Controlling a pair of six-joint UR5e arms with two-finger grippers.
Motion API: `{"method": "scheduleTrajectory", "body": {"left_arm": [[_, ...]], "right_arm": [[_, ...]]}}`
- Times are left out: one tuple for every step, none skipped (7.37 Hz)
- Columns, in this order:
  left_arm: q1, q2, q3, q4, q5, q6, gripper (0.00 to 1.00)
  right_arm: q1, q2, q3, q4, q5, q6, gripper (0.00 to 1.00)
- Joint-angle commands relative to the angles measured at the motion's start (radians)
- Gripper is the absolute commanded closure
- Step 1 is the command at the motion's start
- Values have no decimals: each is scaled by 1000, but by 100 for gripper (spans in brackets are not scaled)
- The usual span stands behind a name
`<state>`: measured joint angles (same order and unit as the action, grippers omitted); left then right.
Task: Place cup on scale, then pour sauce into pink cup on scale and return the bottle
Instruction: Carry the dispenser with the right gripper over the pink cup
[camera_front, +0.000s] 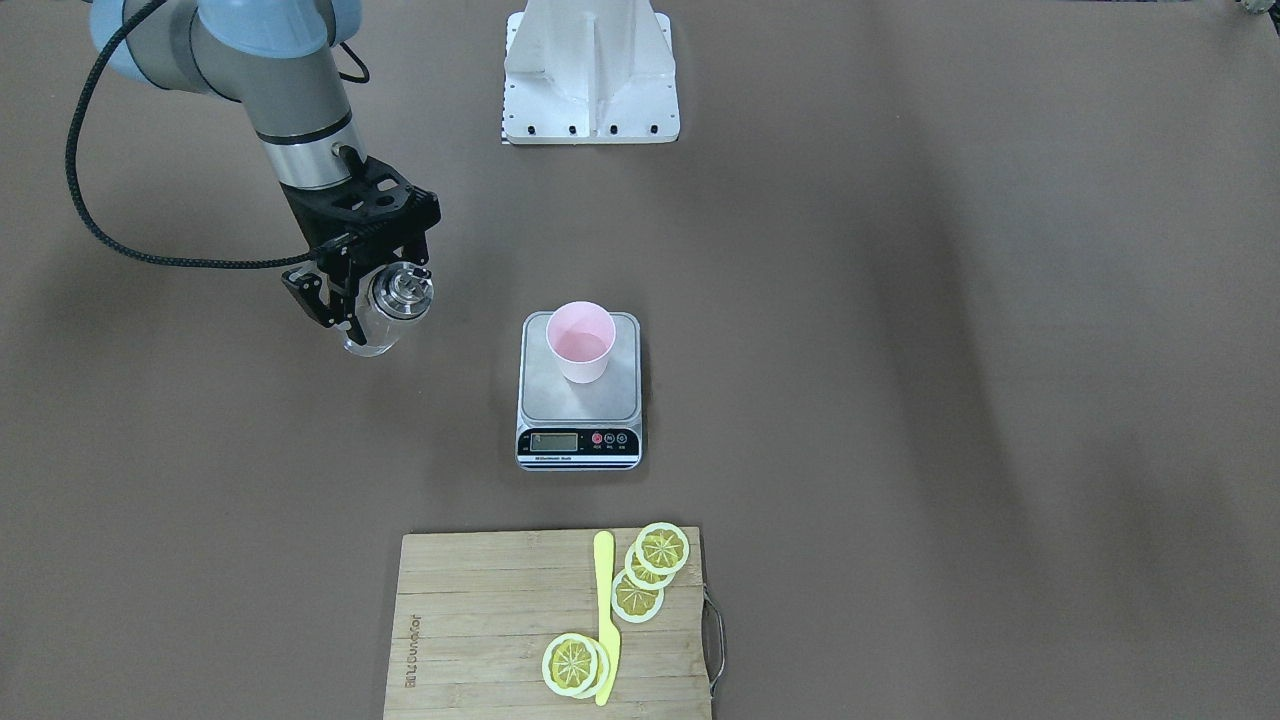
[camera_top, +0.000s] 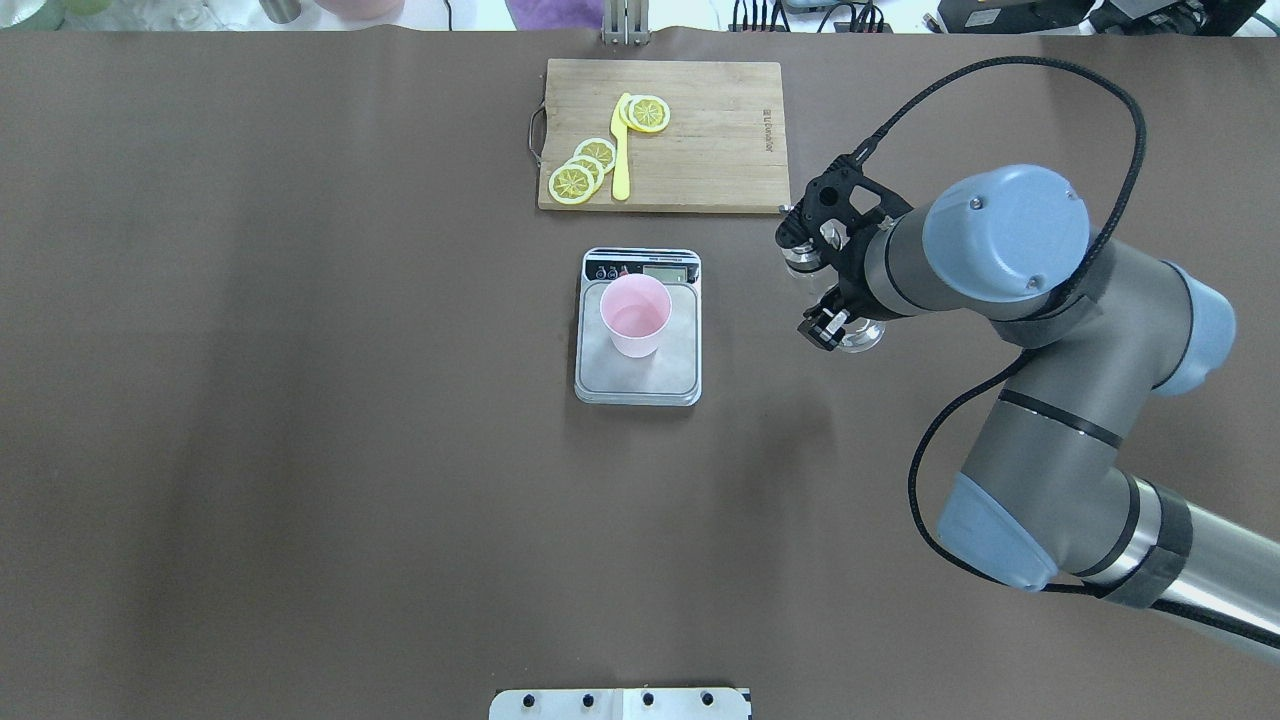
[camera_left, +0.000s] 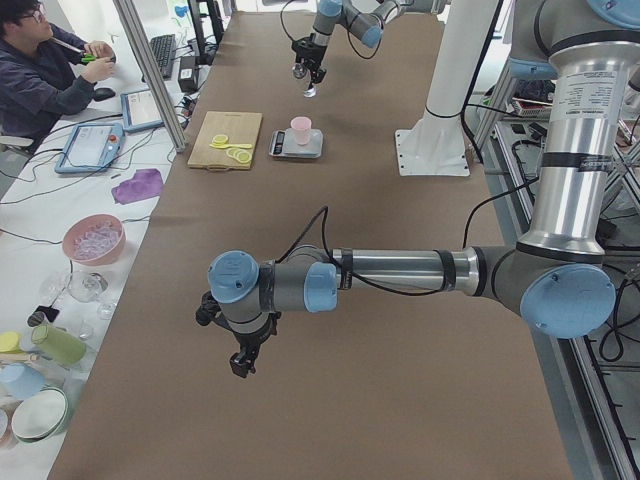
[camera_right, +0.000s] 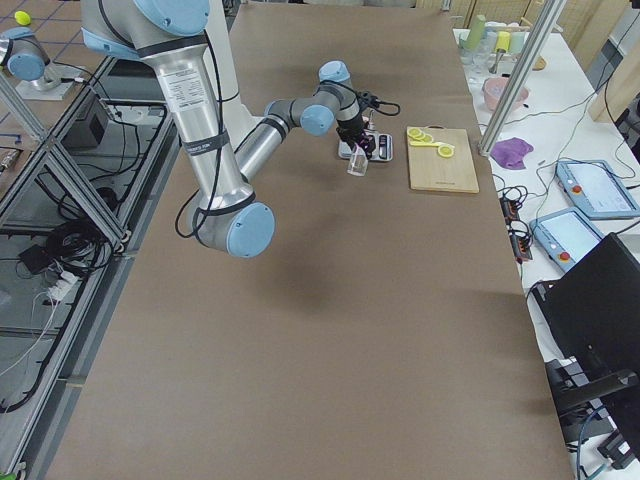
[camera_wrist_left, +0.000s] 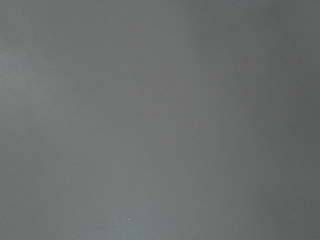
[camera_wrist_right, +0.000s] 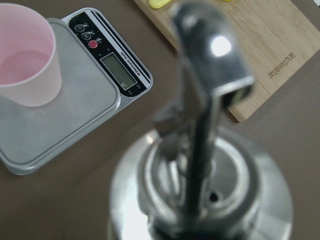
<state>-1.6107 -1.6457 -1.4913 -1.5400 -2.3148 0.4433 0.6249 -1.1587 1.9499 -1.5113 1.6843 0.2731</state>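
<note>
The right gripper (camera_front: 366, 304) is clamped tight on the bottle (camera_front: 399, 291), tilted beside the scale (camera_front: 578, 408) that carries the cup (camera_front: 581, 341), so I'd bring it level, then tip slowly over the cup's centre.

Pink cup (camera_front: 581, 340) stands upright on the scale (camera_front: 579, 405); the metal-capped glass bottle (camera_front: 400, 292), apart, sits in the right gripper (camera_front: 372, 300).

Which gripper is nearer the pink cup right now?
Right. The right gripper, holding the bottle, is just beside the scale the pink cup stands on; the left gripper hangs far down the table, away from it.
</note>
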Motion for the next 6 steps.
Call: {"method": "scheduleTrajectory", "body": {"left_arm": [[0, 1, 0, 6, 0, 0, 2], [-2, 3, 2, 8, 0, -2, 2], [-2, 3, 2, 8, 0, -2, 2], [-2, 3, 3, 9, 0, 0, 2], [0, 3, 6, 9, 0, 0, 2], [-2, 3, 6, 9, 0, 0, 2]], "right_arm": [[-57, 49, 0, -113, -93, 0, 100], [-71, 69, 0, -163, -122, 0, 100], [-83, 80, 0, -200, -138, -2, 100], [-88, 88, -2, -223, -138, -3, 100], [-88, 126, -9, -286, -137, -9, 100], [-88, 149, -9, -334, -138, -15, 100]]}}
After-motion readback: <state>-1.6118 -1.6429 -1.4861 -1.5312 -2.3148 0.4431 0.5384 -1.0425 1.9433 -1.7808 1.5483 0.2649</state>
